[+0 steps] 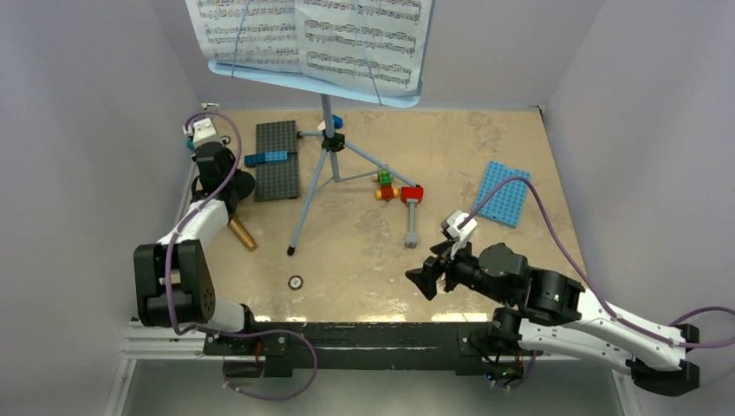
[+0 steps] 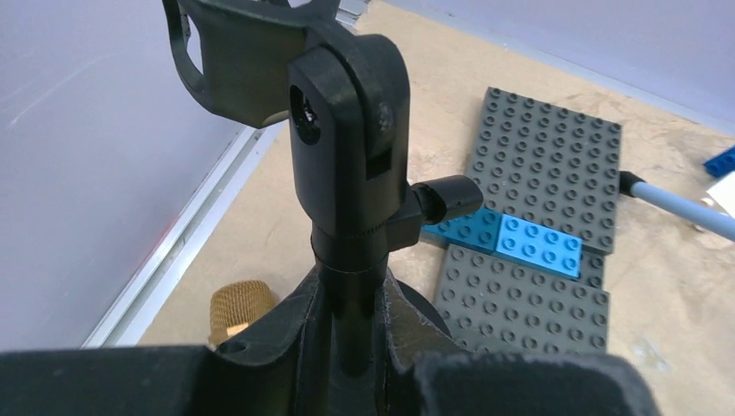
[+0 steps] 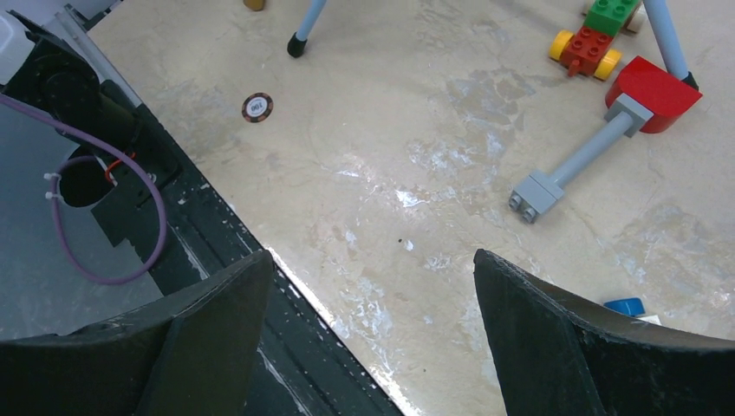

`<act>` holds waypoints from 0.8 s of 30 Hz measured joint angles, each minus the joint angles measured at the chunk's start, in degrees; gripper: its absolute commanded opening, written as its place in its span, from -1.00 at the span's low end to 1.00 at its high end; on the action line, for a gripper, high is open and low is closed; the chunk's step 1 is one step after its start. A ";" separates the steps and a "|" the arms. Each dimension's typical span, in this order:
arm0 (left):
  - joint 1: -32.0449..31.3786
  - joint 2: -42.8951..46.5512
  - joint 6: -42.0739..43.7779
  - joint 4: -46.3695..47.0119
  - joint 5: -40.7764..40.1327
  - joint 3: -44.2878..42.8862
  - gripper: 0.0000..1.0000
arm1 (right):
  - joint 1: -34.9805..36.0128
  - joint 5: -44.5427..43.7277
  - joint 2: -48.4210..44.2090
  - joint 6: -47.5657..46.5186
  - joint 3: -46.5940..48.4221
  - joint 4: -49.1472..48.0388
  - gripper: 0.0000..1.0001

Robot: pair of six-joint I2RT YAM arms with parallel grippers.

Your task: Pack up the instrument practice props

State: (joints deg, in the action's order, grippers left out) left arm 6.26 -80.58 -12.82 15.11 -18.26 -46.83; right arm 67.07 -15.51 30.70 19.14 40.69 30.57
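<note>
L gripper (image 2: 350, 325), far left, is pinching narrow on the upright post of the black mic stand (image 2: 347, 147), w/ the gold mic (image 1: 242, 234) lying just beside it, long axis slanting toward the near edge. Going right, past the grey plate (image 1: 277, 165), the blue music stand (image 1: 328, 143) w/ its pages (image 1: 312, 39) is standing mid-table, legs splaying by toy bricks (image 1: 394, 189). R gripper (image 1: 426, 276) is hanging wide open, empty, so the L one is sitting nearer the mic
</note>
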 measured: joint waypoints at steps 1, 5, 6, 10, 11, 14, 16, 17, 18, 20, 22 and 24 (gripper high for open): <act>0.46 -1.33 0.39 1.38 0.35 0.00 -1.00 | 0.00 0.02 0.17 -0.28 0.00 -0.35 0.79; 1.55 -6.21 2.21 4.92 1.73 -0.39 -1.00 | 0.00 0.00 1.53 -1.55 0.00 -1.40 0.79; 1.60 -7.26 2.54 5.60 1.97 -0.74 -1.00 | 0.00 0.00 1.97 -1.86 0.00 -1.66 0.79; 1.62 -10.75 3.72 8.44 2.58 -1.40 -1.00 | 0.00 0.00 3.78 -2.78 0.00 -2.38 0.79; 1.66 -11.47 4.02 8.98 2.71 -1.49 -1.00 | 0.00 0.00 4.33 -2.97 0.02 -2.62 0.79; 1.92 -12.24 4.50 9.97 3.21 -1.62 -1.00 | 0.00 0.00 5.90 -3.52 0.02 -3.34 0.79; 2.03 -12.50 4.57 10.12 3.43 -2.25 -1.00 | 0.00 0.00 7.08 -3.80 0.11 -3.72 0.79; 2.03 -12.85 4.70 10.01 3.43 -2.95 -1.00 | 0.00 0.02 7.65 -3.87 0.15 -3.98 0.79; 2.03 -13.33 4.85 9.90 3.43 -3.80 -1.00 | 0.00 0.00 8.28 -3.93 0.22 -4.22 0.79; 2.03 -14.32 4.96 9.29 3.50 -5.68 -1.00 | 0.00 0.00 9.31 -4.17 0.28 -4.66 0.79; 2.03 -14.99 4.98 8.50 3.52 -7.06 -1.00 | 0.00 0.02 9.84 -4.33 0.33 -4.81 0.79; 2.03 -15.21 4.98 6.97 3.58 -8.09 -0.97 | 0.00 0.00 9.90 -4.52 0.44 -4.92 0.79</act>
State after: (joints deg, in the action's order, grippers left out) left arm 8.29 -95.79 -7.84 22.09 -14.68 -54.92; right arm 67.07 -15.51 40.60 14.61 41.12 25.65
